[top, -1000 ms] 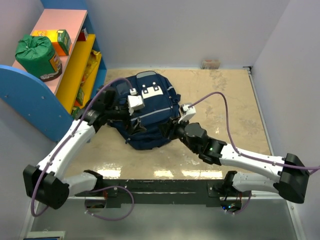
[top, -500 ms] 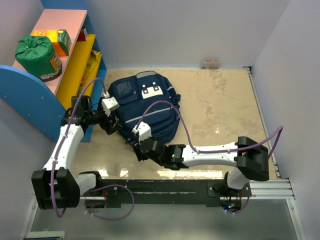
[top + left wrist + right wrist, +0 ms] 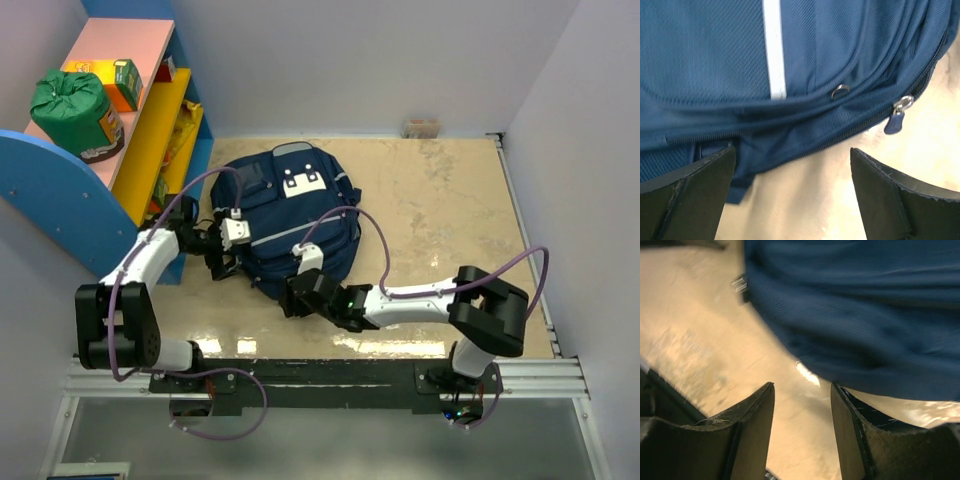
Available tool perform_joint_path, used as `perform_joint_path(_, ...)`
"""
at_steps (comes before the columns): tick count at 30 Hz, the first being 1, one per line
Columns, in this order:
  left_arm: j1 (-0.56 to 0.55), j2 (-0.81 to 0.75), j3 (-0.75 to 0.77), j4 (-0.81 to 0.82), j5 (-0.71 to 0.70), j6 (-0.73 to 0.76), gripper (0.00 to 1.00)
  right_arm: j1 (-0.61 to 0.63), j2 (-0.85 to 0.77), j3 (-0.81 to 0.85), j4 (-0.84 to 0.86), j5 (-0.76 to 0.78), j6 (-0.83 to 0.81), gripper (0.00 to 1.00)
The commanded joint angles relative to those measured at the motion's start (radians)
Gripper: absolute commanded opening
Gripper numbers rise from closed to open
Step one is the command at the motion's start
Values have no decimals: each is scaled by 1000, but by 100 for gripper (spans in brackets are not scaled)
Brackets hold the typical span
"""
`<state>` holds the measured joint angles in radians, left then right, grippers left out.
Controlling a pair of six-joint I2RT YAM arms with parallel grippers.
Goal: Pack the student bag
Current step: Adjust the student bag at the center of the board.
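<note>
Two grippers, both empty, work the large navy-blue fabric backpack with the grey stripe (image 3: 295,215), which lies flat on the beige table (image 3: 450,210) nearer its left edge. The left gripper (image 3: 792,150) gapes wide at the bag's left flank; the right gripper (image 3: 802,385) stands half-parted at its near end. Likely risk (zip looks closed where seen): closing here pinches loose cloth instead of the small blue zipper pull (image 3: 896,120), or shoves the bag across the glossy top.

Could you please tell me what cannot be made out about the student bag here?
Top view: left arm and right arm cover the student bag at its near edge.
Left wrist view: frame edges cut off the bag beyond the zipper pull.
Right wrist view: the bag is blurred; which part is unclear.
</note>
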<state>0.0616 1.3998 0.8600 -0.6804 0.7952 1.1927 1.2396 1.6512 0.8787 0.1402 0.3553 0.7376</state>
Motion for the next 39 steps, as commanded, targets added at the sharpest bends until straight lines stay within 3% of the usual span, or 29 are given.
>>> perform_joint_path(1,-54,31,11,59,-5,87,100,-117,-10,-58,119,-50,101,50)
perform_joint_path(9,-200,85,-27,199,-67,76,100,-248,-68,-101,55,-21,120,47)
perform_joint_path(12,-247,117,-16,238,-51,35,74,-299,-125,-135,42,-10,100,46)
perform_joint_path(13,-272,125,-10,263,-41,3,58,-307,-140,-138,13,3,94,46)
perform_joint_path(15,-296,122,-13,306,-19,-37,51,-321,-188,-139,-22,42,77,46)
perform_joint_path(18,-356,110,-35,407,-27,-122,51,-338,-278,-167,-50,56,74,46)
perform_joint_path(21,-414,105,-29,475,-45,-197,68,-347,-359,-204,-74,66,95,46)
perform_joint_path(22,-434,100,-27,502,-54,-229,78,-345,-376,-211,-91,70,98,46)
perform_joint_path(25,-462,105,-7,512,-71,-254,90,-339,-430,-225,-103,61,100,48)
perform_joint_path(33,-554,162,53,620,-214,-321,86,-316,-481,-290,-108,40,126,51)
perform_joint_path(39,-554,76,-13,654,-281,-399,88,-293,-420,-307,-7,65,94,50)
